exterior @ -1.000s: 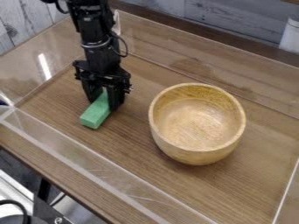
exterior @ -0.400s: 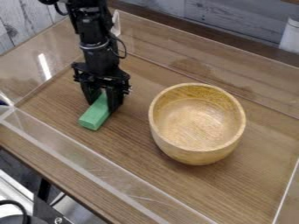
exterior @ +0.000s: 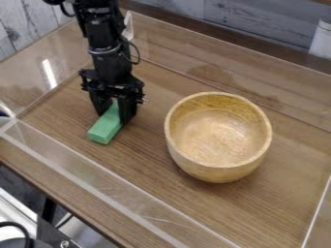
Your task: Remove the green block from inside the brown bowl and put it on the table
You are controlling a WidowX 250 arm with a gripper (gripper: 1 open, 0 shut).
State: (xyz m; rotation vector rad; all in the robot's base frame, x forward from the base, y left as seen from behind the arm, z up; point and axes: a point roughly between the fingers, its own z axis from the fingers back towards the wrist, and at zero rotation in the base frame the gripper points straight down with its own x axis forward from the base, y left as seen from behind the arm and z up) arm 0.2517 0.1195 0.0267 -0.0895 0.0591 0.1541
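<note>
The green block [exterior: 105,127] is out of the brown bowl [exterior: 219,137], lying at an angle on the wood-grain surface [exterior: 162,203], to the left of the bowl in the view. The gripper [exterior: 111,107] is low over the block's far end, closed, with its dark fingers partly covering that end; whether they grip the block or only touch it cannot be told. The block's near end shows plainly, apart from the bowl. The black arm [exterior: 100,26] reaches in from the top of the view, beyond and to the left of the bowl. The bowl is upright, and its pale inside shows nothing in it. A white object [exterior: 322,37] stands beyond the bowl at the right edge of the view, cut off by the frame. Dark cables [exterior: 49,205] lie nearer the camera than the bowl, at the lower left.
</note>
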